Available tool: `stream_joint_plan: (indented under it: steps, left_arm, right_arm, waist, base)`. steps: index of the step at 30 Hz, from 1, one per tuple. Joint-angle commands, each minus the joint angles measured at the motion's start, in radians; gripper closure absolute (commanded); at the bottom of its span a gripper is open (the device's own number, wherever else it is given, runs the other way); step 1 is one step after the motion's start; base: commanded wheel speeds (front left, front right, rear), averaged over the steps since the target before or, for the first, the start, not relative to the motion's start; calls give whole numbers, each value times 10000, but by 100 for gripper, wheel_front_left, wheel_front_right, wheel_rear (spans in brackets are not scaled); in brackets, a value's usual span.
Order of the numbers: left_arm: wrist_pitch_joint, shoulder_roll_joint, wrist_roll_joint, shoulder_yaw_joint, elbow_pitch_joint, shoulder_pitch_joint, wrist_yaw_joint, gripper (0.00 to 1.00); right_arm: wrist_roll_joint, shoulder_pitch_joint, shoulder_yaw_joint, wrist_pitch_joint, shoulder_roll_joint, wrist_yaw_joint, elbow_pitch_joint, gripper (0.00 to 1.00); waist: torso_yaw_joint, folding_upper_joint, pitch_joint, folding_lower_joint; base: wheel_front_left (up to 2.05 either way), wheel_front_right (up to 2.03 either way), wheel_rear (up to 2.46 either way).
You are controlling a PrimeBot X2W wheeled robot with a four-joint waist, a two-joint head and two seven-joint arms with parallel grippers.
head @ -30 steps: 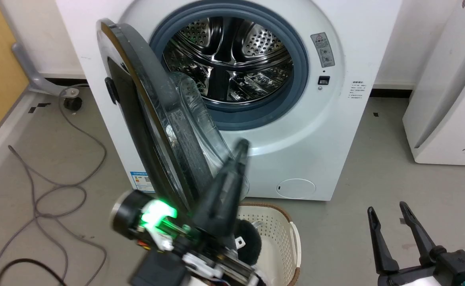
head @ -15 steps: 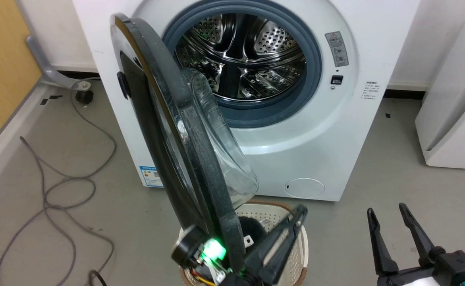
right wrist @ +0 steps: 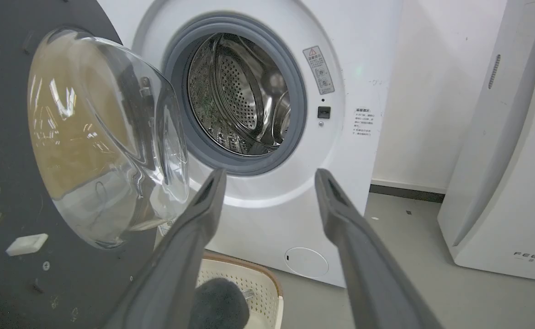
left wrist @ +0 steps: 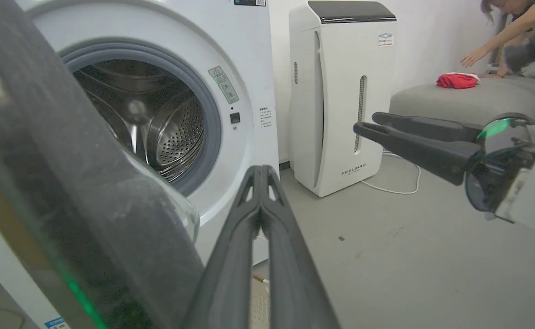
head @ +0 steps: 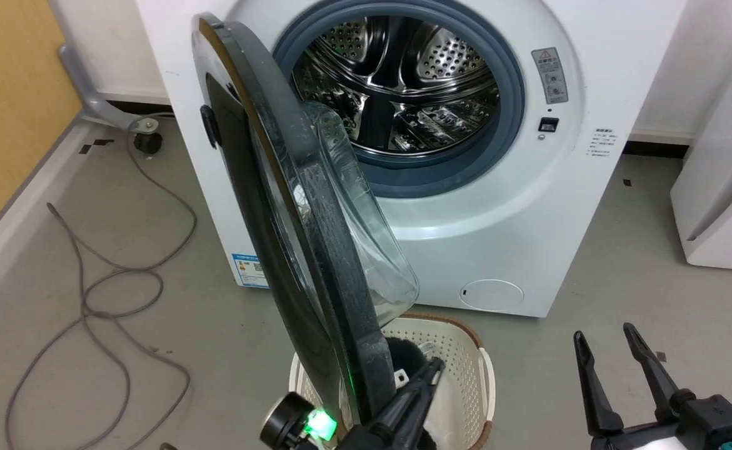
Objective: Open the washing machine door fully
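Left gripper [head: 433, 367]: lowest in our head view, two dark fingers pressed together with nothing between them; they lie just beside the bottom edge of the door, and we cannot tell whether they touch it
Right gripper [head: 604, 334]: low on our right, fingers spread wide and empty, well apart from the door, pointing toward the machine's front
Basket [head: 473, 369]: pale perforated tub with a brown rim on the floor, under the door's lower edge and just before the machine; a dark fluffy thing [head: 403, 357] sits inside it
Washing machine door [head: 315, 250]: hinged on the machine's left side, it stands out from the front with its edge toward our head camera, not yet laid back to the side; the clear glass bowl [right wrist: 107, 137] bulges from its dark grey inner face toward the opening
Washing machine [head: 528, 206]: white front-loader straight ahead, its mouth uncovered; we see the steel perforated drum [head: 403, 94] ringed by the grey gasket [head: 511, 125], the round filter cap [head: 491, 295] low on the front and a blue label [head: 250, 270] at the lower left corner
Cable [head: 122, 275]: grey, looping over the floor left of the machine
White appliance [left wrist: 340, 91]: tall, against the wall to the machine's right, well apart from it
Farthest: a person [left wrist: 509, 23] leaning over a grey couch [left wrist: 468, 100] with a red cloth [left wrist: 457, 81] on it
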Motion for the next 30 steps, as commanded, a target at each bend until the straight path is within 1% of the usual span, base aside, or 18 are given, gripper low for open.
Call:
stream_joint_plan:
  steps: [1, 6, 12, 13, 18, 19, 24, 30]
  left_arm:
    - [-44, 1, -67, 117, 234, -52, 112, 100]
    - [-44, 27, -122, 306, 612, -140, 181, 100]
    - [-44, 68, -139, 332, 679, -161, 119, 100]
    - [-44, 68, -139, 332, 679, -161, 119, 100]
    - [-44, 77, -169, 311, 689, -23, 125, 100]
    - [-44, 92, -192, 348, 668, 79, 167, 100]
    - [-44, 159, -213, 477, 517, 257, 286, 100]
    - [-44, 323, -284, 871, 232, 504, 560, 100]
  right_arm:
    - [-8, 13, 14, -45, 45, 8, 37, 0]
    - [12, -1, 7, -45, 45, 8, 67, 0]
    - [61, 23, 44, -45, 45, 8, 114, 0]
    - [61, 23, 44, -45, 45, 8, 114, 0]
    - [109, 33, 99, -45, 45, 8, 127, 0]
    - [157, 28, 117, -45, 45, 8, 136, 0]
    - [187, 23, 133, -45, 45, 8, 121, 0]
    - [229, 45, 126, -45, 45, 8, 75, 0]
  waist:
    - [60, -1, -3, 0]
    - [311, -1, -9, 0]
    - [856, -1, -51, 0]
    - [856, -1, -51, 0]
    - [1454, -1, -80, 0]
    - [1850, -1, -87, 0]
    - [2497, -1, -61, 0]
    - [3187, -1, -12, 0]
  base:
    - [0, 0, 0]
    - [0, 0, 0]
    - [0, 0, 0]
    - [0, 0, 0]
    - [0, 0, 0]
    - [0, 0, 0]
    - [0, 0, 0]
    - [0, 0, 0]
